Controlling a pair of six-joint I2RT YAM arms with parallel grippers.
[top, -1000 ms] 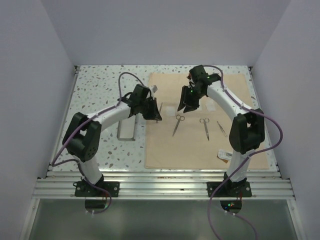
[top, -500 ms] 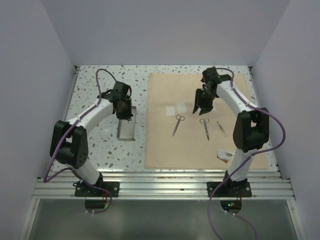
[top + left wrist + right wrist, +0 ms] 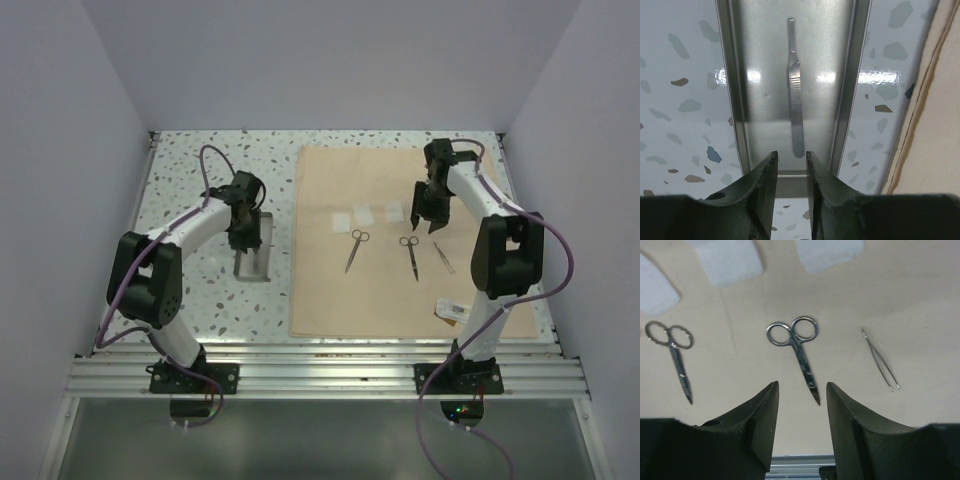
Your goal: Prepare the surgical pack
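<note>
The tan cloth point(image 3: 400, 285) lies flat on the right half of the table. On it are two steel scissors point(image 3: 355, 248) point(image 3: 409, 255), thin forceps point(image 3: 443, 257), four white gauze squares point(image 3: 365, 214) and a small white packet point(image 3: 452, 312). The grey metal tray point(image 3: 262, 272) stands left of the cloth. In the left wrist view a slim steel instrument point(image 3: 795, 100) lies inside the tray point(image 3: 847, 100). My left gripper point(image 3: 791, 159) hovers over the tray's near end, slightly open and empty. My right gripper point(image 3: 802, 390) is open and empty above one pair of scissors point(image 3: 797, 347), with the forceps point(image 3: 880, 360) to the right.
The speckled tabletop point(image 3: 190, 160) is walled on the left, right and back. An aluminium rail point(image 3: 320, 375) runs along the near edge. The cloth's folded edge point(image 3: 920, 115) lies just right of the tray. A second pair of scissors point(image 3: 672, 352) and gauze point(image 3: 730, 260) lie further left.
My left gripper moved left from the cloth's edge to over the tray, where the slim instrument now lies. My right gripper swung right, to above the right-hand scissors.
</note>
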